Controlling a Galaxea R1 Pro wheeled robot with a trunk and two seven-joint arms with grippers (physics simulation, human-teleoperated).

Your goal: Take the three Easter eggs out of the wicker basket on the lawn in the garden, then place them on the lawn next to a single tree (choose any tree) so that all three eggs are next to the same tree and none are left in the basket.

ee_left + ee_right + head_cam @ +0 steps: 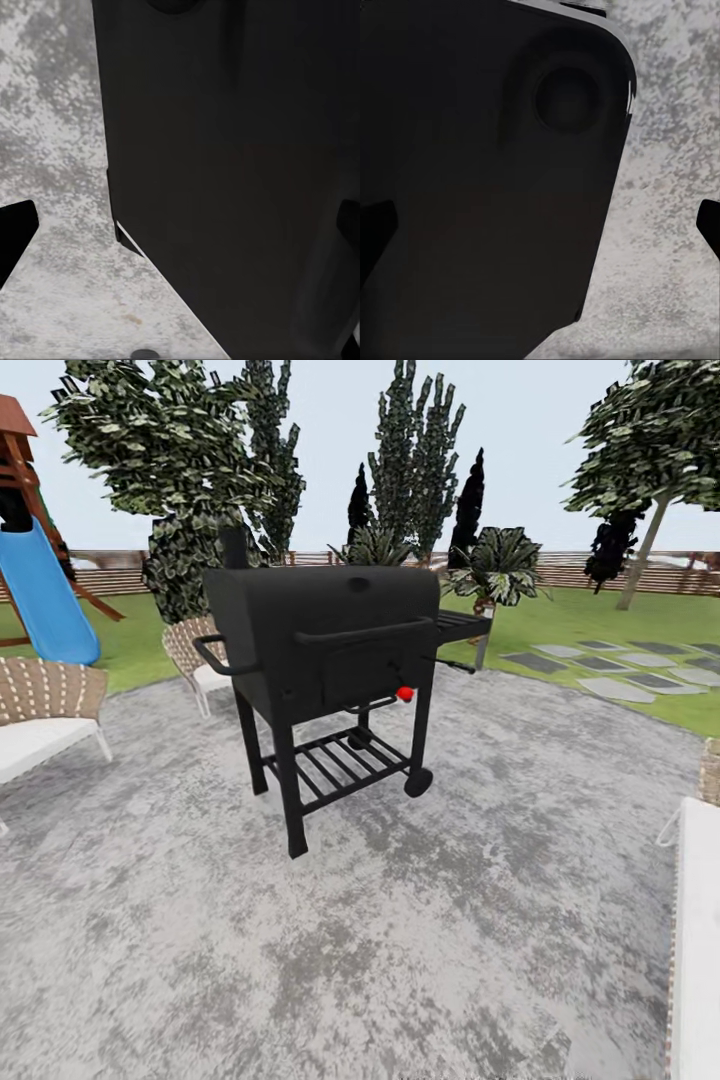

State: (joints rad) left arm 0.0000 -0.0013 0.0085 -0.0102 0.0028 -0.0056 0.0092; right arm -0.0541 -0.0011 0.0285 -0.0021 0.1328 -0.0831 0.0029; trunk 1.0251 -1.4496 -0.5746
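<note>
The Easter eggs and the wicker basket are out of view. In the head view the lawn (580, 615) stretches green behind a paved patch, up to a slatted wooden fence (570, 575). A tree (640, 555) with a leaning pale trunk stands at the far right of the garden. In the left wrist view my left gripper (180, 229) is open, its black fingertips (15, 232) at the frame's two edges, over grey paving and a large dark panel. My right gripper (540, 229) is likewise open, nothing between its fingertips (709, 225).
A black barbecue grill (330, 640) stands mid-patio straight ahead on the grey paving (400, 940). Wicker chairs (45, 705) sit at the left, a white lounger (695, 920) at the right edge. A blue slide (45, 600) is far left, with stepping stones (620, 665) on the right.
</note>
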